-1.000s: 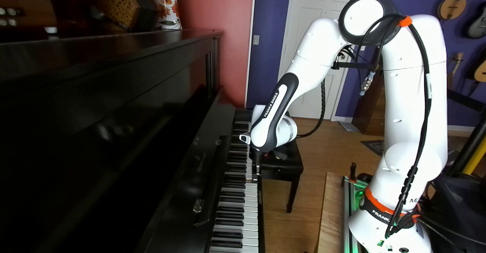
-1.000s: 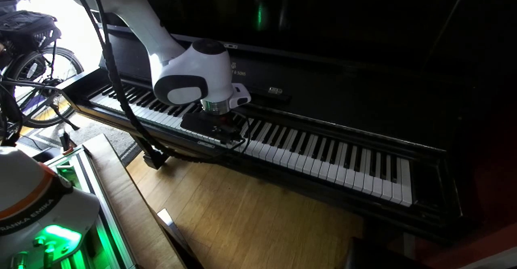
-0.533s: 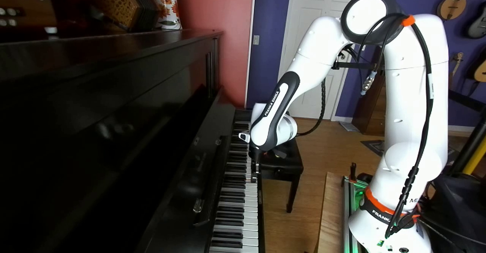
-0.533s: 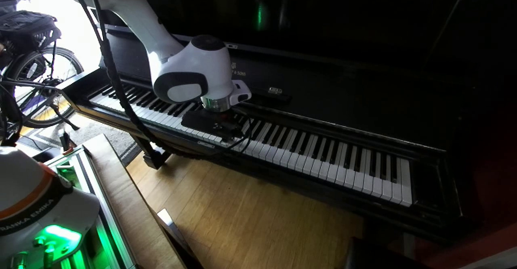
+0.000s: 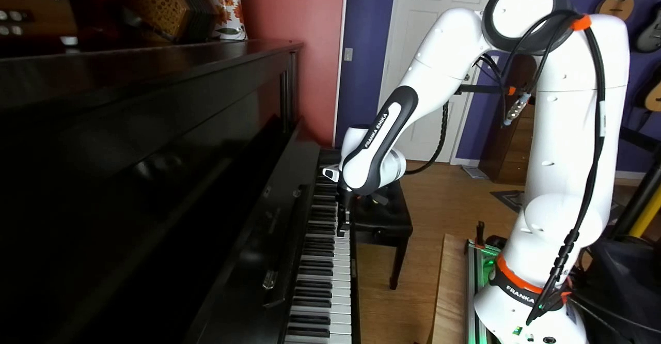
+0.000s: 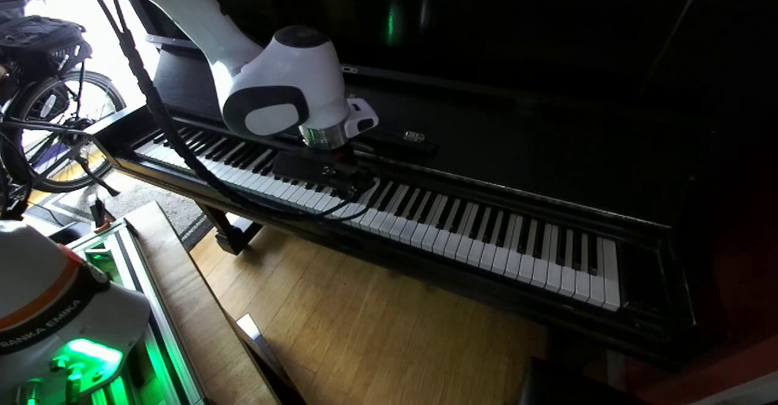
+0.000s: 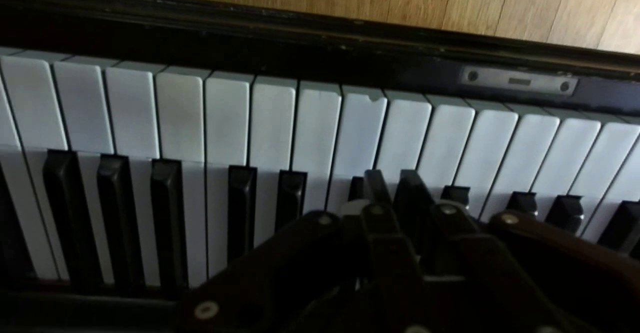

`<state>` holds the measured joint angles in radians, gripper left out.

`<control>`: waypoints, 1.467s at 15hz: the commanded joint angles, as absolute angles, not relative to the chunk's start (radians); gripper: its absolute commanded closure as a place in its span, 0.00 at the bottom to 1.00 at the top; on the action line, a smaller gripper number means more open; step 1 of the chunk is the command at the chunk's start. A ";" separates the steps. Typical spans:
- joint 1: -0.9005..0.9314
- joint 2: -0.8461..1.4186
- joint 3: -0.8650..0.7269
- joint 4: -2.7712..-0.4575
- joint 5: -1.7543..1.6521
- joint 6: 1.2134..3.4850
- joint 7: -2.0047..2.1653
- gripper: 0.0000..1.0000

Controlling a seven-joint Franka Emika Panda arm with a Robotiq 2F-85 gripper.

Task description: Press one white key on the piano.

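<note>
The glossy black upright piano shows in both exterior views, with its long row of white and black keys. In the wrist view, white keys run across the frame and look level with each other. My gripper comes in from the bottom of that view, over the keys near the front ends of the black keys. Its two fingers stand slightly apart with nothing between them. In both exterior views the gripper points down and appears above the keys; the exact gap is hard to tell.
A small black bench stands by the piano behind the arm. A dark cable hangs along the arm, past the keyboard. A wooden table bears the robot base. A concertina sits on top of the piano.
My gripper has risen from the fronts of the white keys and moved slightly back toward the black keys. The upper arm has swung up and back with it.
</note>
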<state>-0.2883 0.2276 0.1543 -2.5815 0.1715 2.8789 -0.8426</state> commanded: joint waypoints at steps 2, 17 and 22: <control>-0.245 0.145 0.120 -2.634 0.152 2.872 -0.809 0.44; -0.122 -0.014 -0.009 -2.713 -0.048 2.861 -0.559 0.00; -0.100 -0.072 -0.016 -2.737 -0.083 2.845 -0.496 0.00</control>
<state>-0.1269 -0.0074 0.0076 -2.6973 -0.0329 2.8744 -0.5574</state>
